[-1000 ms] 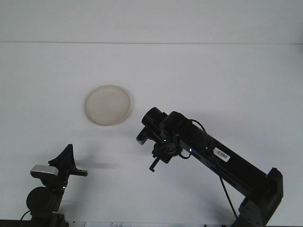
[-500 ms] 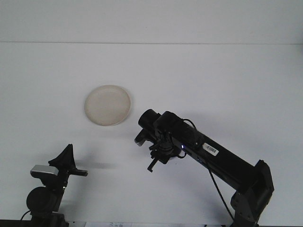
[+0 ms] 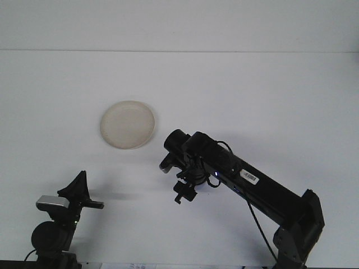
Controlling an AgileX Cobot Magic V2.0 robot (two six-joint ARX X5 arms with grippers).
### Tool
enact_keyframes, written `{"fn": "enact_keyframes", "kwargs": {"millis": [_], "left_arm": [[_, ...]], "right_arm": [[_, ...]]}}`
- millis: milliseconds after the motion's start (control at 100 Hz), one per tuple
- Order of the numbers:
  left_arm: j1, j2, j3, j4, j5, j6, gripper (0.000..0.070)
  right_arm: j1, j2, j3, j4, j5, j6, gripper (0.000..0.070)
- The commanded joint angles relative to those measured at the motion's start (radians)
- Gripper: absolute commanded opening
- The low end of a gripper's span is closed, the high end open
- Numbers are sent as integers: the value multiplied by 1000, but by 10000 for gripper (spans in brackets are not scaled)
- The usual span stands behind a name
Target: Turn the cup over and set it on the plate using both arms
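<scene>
Cup is not visible anywhere; it may sit hidden under the right gripper [image 3: 170, 159], whose finger state I cannot tell. Plate [image 3: 128, 124] lies up-left of it. Left gripper [image 3: 78, 188] looks spread. Blind lifting risks dropping the cup.

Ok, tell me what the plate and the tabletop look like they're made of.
Plate: cream and matte with no glare and a slightly raised rim, probably plastic or unglazed ceramic; can't tell which.
Tabletop: plain white, even and dull, likely laminate or a painted board; only soft shadows show on it.
</scene>
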Motion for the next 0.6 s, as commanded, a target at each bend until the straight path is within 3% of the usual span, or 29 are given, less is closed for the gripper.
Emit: {"fn": "enact_keyframes", "kwargs": {"millis": [0, 340, 590], "left_arm": [[2, -1, -19, 10, 2, -3, 15], [2, -1, -19, 10, 2, -3, 15], [2, -1, -19, 10, 2, -3, 15]], "right_arm": [[11, 19, 32, -27, -2, 9, 418], [-18, -134, 72, -27, -1, -19, 428], [-233, -310, 71, -27, -1, -34, 428]]}}
